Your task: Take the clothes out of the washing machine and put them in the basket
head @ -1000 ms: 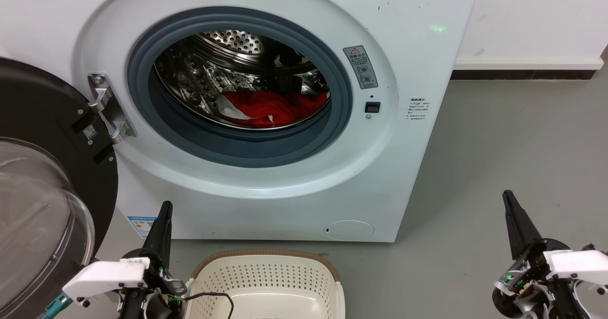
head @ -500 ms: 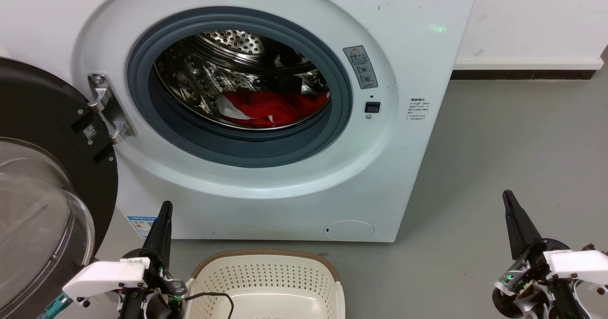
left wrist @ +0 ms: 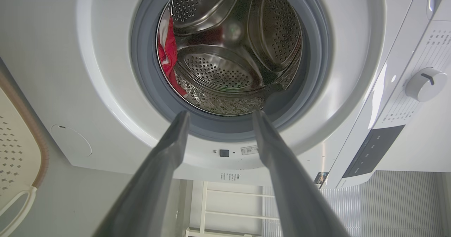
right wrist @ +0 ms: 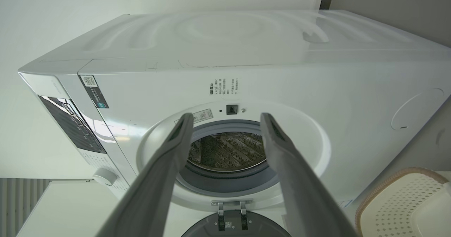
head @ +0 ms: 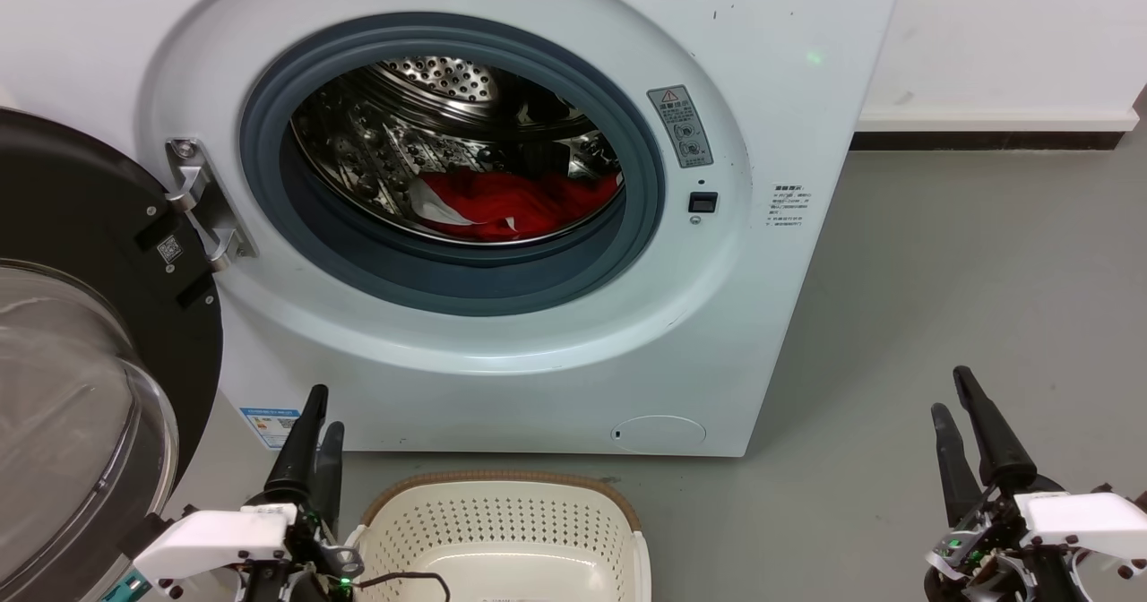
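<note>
The white washing machine [head: 771,315] stands with its porthole open, and the red clothes [head: 524,203] lie at the bottom of the steel drum. In the left wrist view the clothes [left wrist: 168,53] show at the drum's left side. The cream basket [head: 502,478] sits on the floor in front of the machine. Left of the basket, my left gripper [head: 324,409] is open and empty, fingers pointing toward the machine. My right gripper [head: 949,391] is open and empty over the floor, to the right of the machine. Both wrist views show parted fingers, left gripper [left wrist: 220,113] and right gripper [right wrist: 226,115].
The black-framed glass door [head: 90,253] hangs swung open at the left, close to my left arm. Grey floor [head: 968,253] stretches to the right of the machine. A white wall with a dark skirting [head: 986,141] runs behind. The basket [right wrist: 398,198] shows at the right wrist view's lower right.
Both grippers have gone from shut to open: each now shows two separate fingers where one dark spike showed before. Both wrists have dropped slightly. Clothes, basket and door are unmoved.
</note>
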{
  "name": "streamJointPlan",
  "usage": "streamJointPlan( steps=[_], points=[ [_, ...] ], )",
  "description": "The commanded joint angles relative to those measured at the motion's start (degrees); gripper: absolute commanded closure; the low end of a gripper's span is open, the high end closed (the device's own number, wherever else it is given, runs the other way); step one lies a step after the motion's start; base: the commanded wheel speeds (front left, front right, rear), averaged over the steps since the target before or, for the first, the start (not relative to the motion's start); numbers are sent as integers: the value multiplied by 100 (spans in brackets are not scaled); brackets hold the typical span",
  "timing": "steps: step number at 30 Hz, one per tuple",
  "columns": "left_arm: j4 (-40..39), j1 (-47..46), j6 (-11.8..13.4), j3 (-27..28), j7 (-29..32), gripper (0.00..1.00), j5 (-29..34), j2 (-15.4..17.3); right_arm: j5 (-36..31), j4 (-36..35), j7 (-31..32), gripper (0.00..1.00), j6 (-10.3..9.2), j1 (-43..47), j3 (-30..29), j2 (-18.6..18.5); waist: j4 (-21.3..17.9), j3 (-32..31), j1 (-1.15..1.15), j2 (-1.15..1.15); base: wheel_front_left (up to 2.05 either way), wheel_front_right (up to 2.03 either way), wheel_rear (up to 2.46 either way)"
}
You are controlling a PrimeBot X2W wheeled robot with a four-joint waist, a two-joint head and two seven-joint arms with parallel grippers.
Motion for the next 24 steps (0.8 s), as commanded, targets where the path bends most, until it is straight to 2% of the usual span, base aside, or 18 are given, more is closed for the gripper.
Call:
streamJointPlan(
  steps=[1, 9, 24],
  points=[
    [-121, -152, -1, -101, -73, 0, -2, 13, -79, -128, -71, 0, 0, -114, 56, -6, -1, 3, 0, 0, 0, 0, 0],
    [-236, -232, -1, -310, -318, 0, 471, 19, -548, -271, -292, 0, 0, -87, 119, -7, -2, 11, 0, 0, 0, 0, 0],
    [-573, -295, -2, -484, -664, 0, 2158, 17, -2568, -621, -638, 0, 0, -36, 162, -8, -3, 21, 0, 0, 0, 0, 0]
  ],
)
